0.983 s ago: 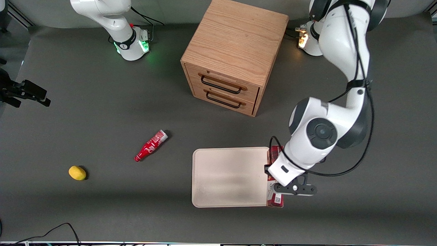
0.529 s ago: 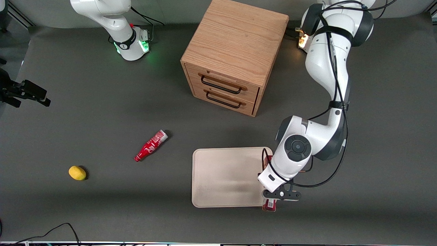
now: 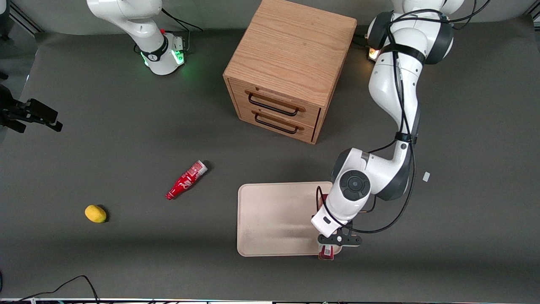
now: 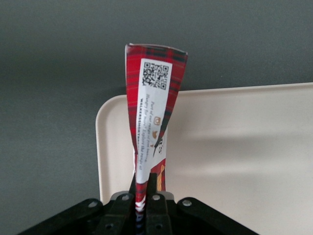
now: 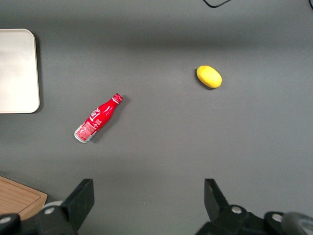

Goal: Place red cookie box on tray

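The red cookie box (image 4: pixel 151 112) is a long dark-red carton with a white label and a QR code. It hangs edge-on, pinched between the fingers of my left gripper (image 4: pixel 145 188), which is shut on it. In the front view the gripper (image 3: pixel 337 240) hovers over the rim of the pale beige tray (image 3: pixel 274 219) at the tray's side toward the working arm's end. The wrist hides most of the box, and its end (image 3: pixel 327 253) pokes out over the tray corner nearest the front camera. In the left wrist view the tray (image 4: pixel 234 147) lies under the box.
A wooden drawer cabinet (image 3: pixel 291 67) stands farther from the front camera than the tray. A small red bottle (image 3: pixel 186 180) and a yellow lemon (image 3: pixel 95 213) lie toward the parked arm's end. A small white scrap (image 3: pixel 426 177) lies beside the working arm.
The left arm has lowered the box over the tray's rim. The box now shows narrower, being lower down.
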### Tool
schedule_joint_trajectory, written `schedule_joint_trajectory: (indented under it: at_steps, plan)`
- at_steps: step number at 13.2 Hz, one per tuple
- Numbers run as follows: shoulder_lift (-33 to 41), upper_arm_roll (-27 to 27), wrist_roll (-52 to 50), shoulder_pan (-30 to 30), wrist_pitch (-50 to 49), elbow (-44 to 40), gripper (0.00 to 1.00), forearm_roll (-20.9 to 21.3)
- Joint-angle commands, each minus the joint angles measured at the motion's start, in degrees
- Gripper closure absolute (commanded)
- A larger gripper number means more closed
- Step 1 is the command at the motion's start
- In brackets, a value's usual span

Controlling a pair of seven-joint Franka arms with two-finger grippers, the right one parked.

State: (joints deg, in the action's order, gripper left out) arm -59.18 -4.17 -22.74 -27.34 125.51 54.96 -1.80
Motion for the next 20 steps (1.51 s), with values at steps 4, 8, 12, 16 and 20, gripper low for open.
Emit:
schedule_joint_trajectory:
  at_steps: [4,8,12,16,20]
  plan:
    - [-0.67,-0.84,-1.52,-0.69,-0.36,-1.79,0.00,1.45]
    - [-0.24,-0.84,-1.43,-0.61,-1.41,-1.87,0.00,1.89]
    - [0.55,-1.11,-1.16,-0.34,-4.38,-2.48,0.00,1.89]
    - [8.09,-1.20,3.66,1.58,-17.64,-2.58,0.00,1.72]
    - [20.38,-1.11,12.80,6.76,-28.46,2.15,0.00,2.33]
